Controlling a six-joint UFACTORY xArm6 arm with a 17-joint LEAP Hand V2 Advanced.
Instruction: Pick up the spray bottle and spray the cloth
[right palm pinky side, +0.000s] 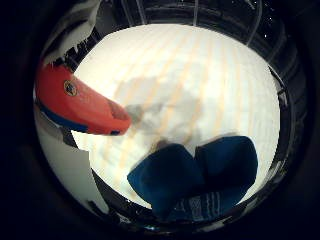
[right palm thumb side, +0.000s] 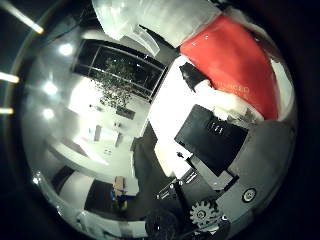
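Note:
A red spray bottle (right palm thumb side: 235, 70) with a white trigger head (right palm thumb side: 150, 20) fills one side of the thumb side view, close against the palm. My right hand (right palm thumb side: 210, 135) has its black and white fingers curled against the bottle's body. In the little finger side view the bottle's red body (right palm pinky side: 80, 100), with a blue stripe, hangs above the table. A dark blue folded cloth (right palm pinky side: 200, 180) lies on the white table (right palm pinky side: 200, 65) below, near its edge and apart from the bottle. The bottle throws a grey shadow on the table beside the cloth.
The table's edge (right palm pinky side: 115, 195) runs just past the cloth, with dark floor beyond it. A dark window wall (right palm thumb side: 120, 70) and bright ceiling lights (right palm thumb side: 65, 49) show in the room behind the hand.

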